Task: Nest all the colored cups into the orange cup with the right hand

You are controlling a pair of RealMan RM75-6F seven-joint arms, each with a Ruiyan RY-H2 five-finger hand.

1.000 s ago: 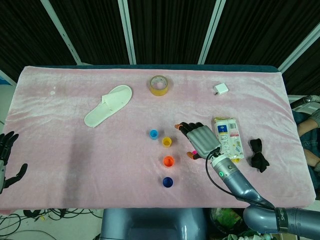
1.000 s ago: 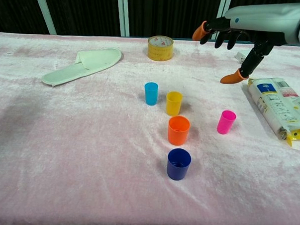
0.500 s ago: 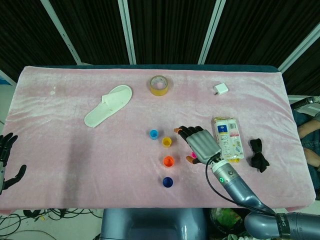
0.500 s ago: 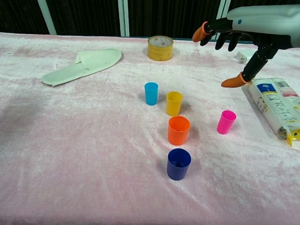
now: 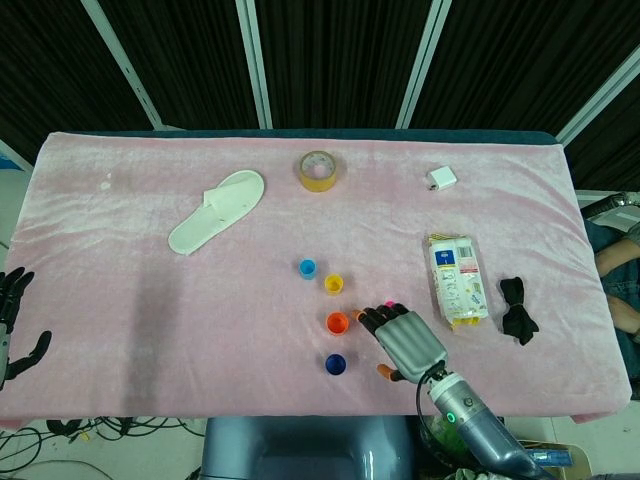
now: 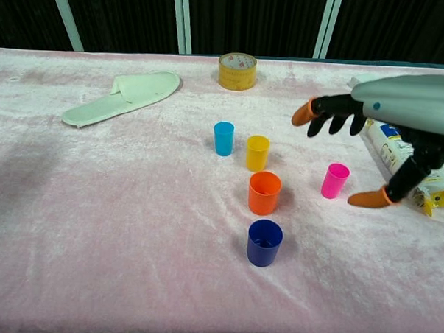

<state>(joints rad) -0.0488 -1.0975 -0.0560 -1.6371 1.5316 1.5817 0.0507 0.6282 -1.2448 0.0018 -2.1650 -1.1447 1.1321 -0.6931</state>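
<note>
Pink cloth carries the pink cup [image 6: 335, 179] beneath the right hand [image 6: 374, 136] (fingers spread, holding nothing).

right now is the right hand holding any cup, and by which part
Nothing is held. The right hand hangs open above the pink cup, fingers apart and clear of it.

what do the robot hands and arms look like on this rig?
Right robot hand: silver-grey back shell, black fingers with orange tips. Its forearm is grey metal with a black band, a small green light and a thin black cable alongside. Left robot hand shows only dark fingers at the frame edge.
</note>
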